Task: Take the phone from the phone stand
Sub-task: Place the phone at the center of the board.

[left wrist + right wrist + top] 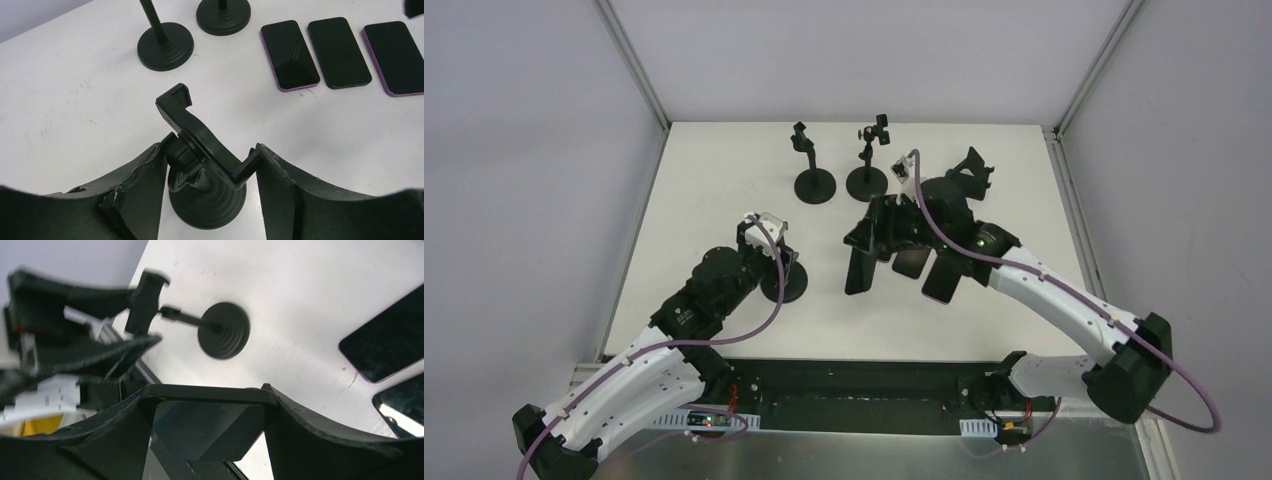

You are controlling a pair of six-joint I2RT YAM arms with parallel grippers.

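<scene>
Surface: white tabletop (724, 200), scuffed with faint grey marks in the left wrist view.
Room: plain grey walls (524, 150) on three sides, aluminium posts (634, 65) at the back corners.
Writing: white tags (50, 390) on the left arm, print too blurred to read.
Held: phone (210, 425), off its cradle and raised over the table's middle, clamped across its width by the right gripper (207, 396).
Stand: phone stand (195, 130) near the front left. The left gripper (209, 152) is closed on its head, one finger against the ball joint, the other against the cradle's lower hook.
Elsewhere: three spare phones (339, 52) flat side by side, screens dark; two back stands (814, 185).
Hidden: from above, the right arm covers part of the spare phones. A fourth stand (972, 165) shows only partly behind it, and the held phone's far end is cut off in the wrist view.
</scene>
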